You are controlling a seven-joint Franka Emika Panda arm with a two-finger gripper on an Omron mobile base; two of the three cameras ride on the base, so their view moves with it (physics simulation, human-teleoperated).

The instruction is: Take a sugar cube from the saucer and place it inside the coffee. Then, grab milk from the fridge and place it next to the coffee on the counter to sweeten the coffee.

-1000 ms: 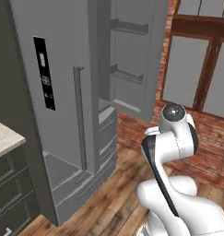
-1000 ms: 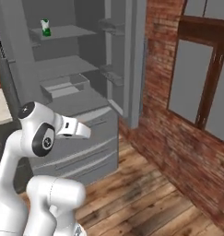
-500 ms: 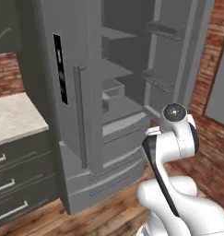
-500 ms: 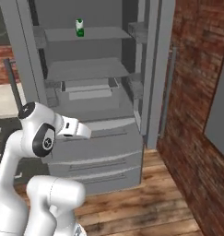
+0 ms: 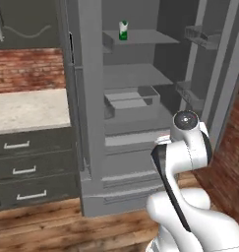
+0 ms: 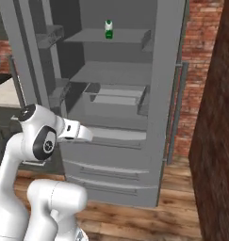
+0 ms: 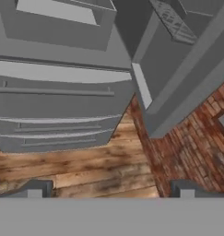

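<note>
Left base view: from behind the arm (image 5: pixel 182 162) on its left, facing forward and down at the open fridge (image 5: pixel 135 78), with the counter (image 5: pixel 27 109) to the left. Right base view: from behind on the right, facing the same fridge (image 6: pixel 116 75) head-on; brick wall (image 6: pixel 215 117) close at right. Shared by both: shelves, milk (image 5: pixel 123 30) (image 6: pixel 108 29) on the top shelf, lower drawers. Hand view: close and low, aimed down at the fridge drawers (image 7: pixel 58 101) and wooden floor (image 7: pixel 99 161).

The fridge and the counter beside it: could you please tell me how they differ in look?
The fridge is tall, plain grey and stands open, with the milk on an upper shelf; the counter is low, beige and speckled, over closed dark drawers. Both stand on the wooden floor.
</note>
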